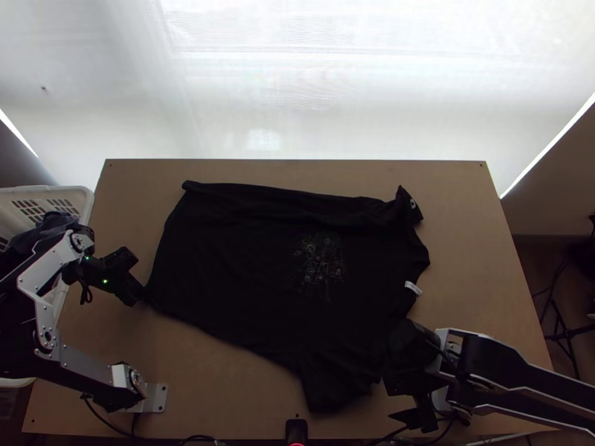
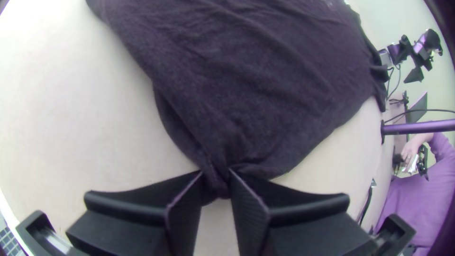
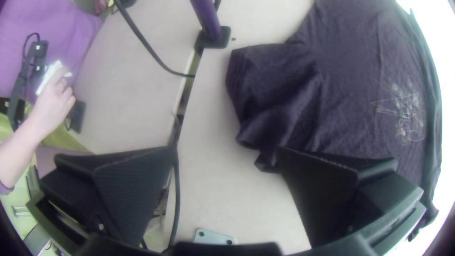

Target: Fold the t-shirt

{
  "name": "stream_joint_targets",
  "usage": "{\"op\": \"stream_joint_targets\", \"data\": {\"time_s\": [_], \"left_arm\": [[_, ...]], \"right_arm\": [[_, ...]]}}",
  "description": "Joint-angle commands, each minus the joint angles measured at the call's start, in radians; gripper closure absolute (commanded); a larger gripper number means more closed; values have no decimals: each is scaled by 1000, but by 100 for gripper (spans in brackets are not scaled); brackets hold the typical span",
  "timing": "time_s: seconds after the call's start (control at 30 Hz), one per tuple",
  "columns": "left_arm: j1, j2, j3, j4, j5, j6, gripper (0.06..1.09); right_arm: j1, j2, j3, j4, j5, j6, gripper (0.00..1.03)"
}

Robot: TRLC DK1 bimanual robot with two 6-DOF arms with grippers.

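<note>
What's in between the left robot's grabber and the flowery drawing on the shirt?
Just the plain black cloth of the t-shirt, stretching from the left gripper to the drawing. The top view shows that.

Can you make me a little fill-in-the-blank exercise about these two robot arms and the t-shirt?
The gripper pinching a corner of the t-shirt is the robot's ____ one.
The right gripper has its fingers ____, rather than shut.
The small tag at the t-shirt's neckline is ____ in colour.
In the top view, the basket stands at the picture's ____ edge.

Missing words: left; open; white; left.
</note>
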Motion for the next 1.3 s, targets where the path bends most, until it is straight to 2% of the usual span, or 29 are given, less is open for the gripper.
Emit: {"op": "stream_joint_targets", "data": {"time_s": [0.0, 0.13, 0.27, 0.5, 0.57, 0.7, 0.83, 0.97, 1.03, 1.17, 1.27], "left_arm": [[3, 2, -14, 22, -35, -4, 98], [33, -66, -34, 22, -43, 15, 105], [53, -164, -80, -10, -41, 115, 105], [79, -184, -16, -136, 0, 98, 105], [90, -195, -3, -163, 18, 93, 105], [116, -224, 24, -214, 25, 101, 105], [133, -248, 50, -243, 25, 112, 105], [133, -261, 73, -275, 35, 105, 105], [133, -274, 76, -284, 38, 104, 105], [133, -290, 96, -310, 41, 102, 105], [133, -288, 119, -320, 45, 99, 105]], "right_arm": [[1, 0, 19, 14, -1, 14, 5], [21, 3, 5, 39, -23, 14, 5], [88, 20, -20, 96, -32, 12, 5], [79, 138, -66, 257, -20, -66, 5], [67, 158, -99, 297, 9, -106, 5], [29, 150, -144, 323, 12, -135, 5], [22, 109, -194, 349, 14, -126, 5], [-93, 106, -228, 432, 22, -166, 10], [-139, 107, -237, 433, 22, -204, 10], [-197, 104, -240, 438, 22, -226, 10], [-197, 93, -250, 439, 20, -226, 20]]}}
